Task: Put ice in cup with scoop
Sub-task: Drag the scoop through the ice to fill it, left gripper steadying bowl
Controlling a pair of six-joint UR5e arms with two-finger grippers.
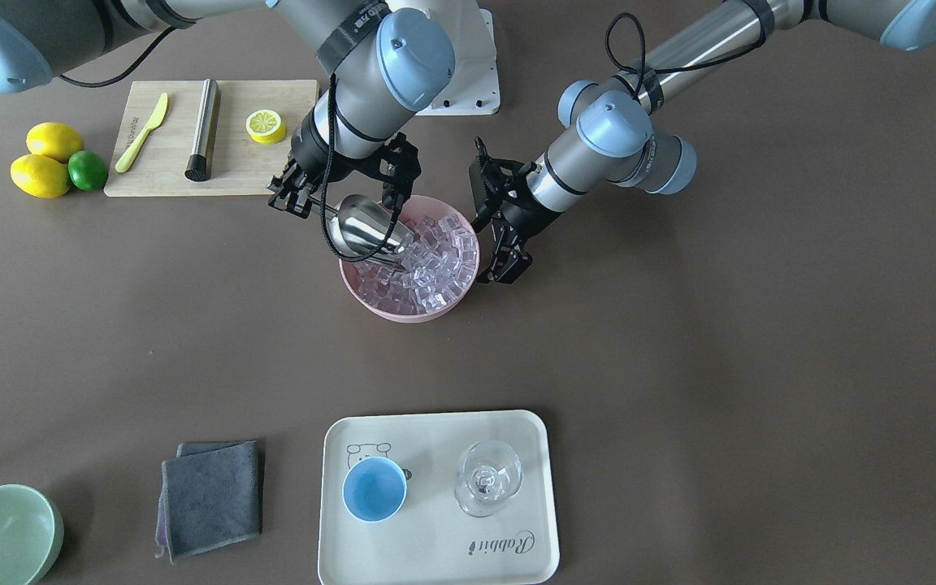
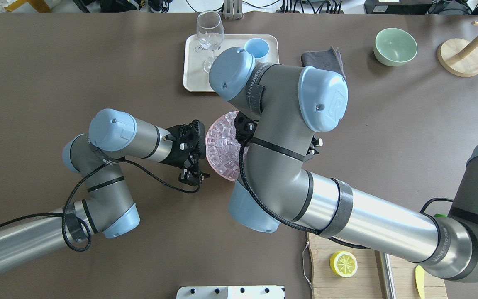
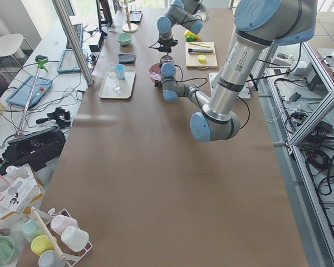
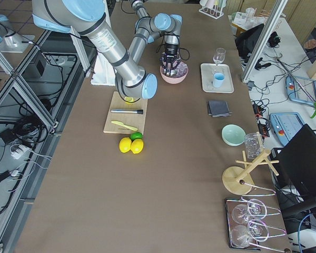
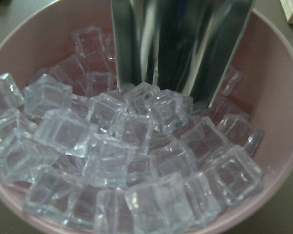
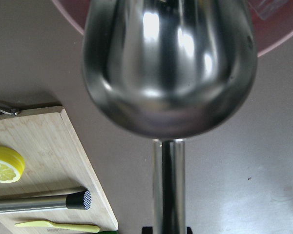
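The steel scoop (image 1: pixel 366 229) is held by its handle in my right gripper (image 1: pixel 305 201), which is shut on it. The scoop's open front is dug into the ice (image 1: pixel 435 272) heaped in a pink bowl (image 1: pixel 403 312). The left wrist view shows the scoop (image 5: pixel 180 48) standing in the ice cubes (image 5: pixel 136 146). The right wrist view shows the scoop's rounded back (image 6: pixel 171 63). My left gripper (image 1: pixel 505 266) is open and empty, just outside the bowl's rim. The light-blue cup (image 1: pixel 374 489) stands empty on a cream tray (image 1: pixel 435 561), far from the bowl.
A clear stemmed glass (image 1: pixel 488 479) stands beside the cup on the tray. A grey cloth (image 1: pixel 212 497) and a pale green bowl (image 1: pixel 1 536) lie nearby. A cutting board (image 1: pixel 232 166) holds a steel rod, a yellow knife and half a lemon; lemons and a lime lie beside it.
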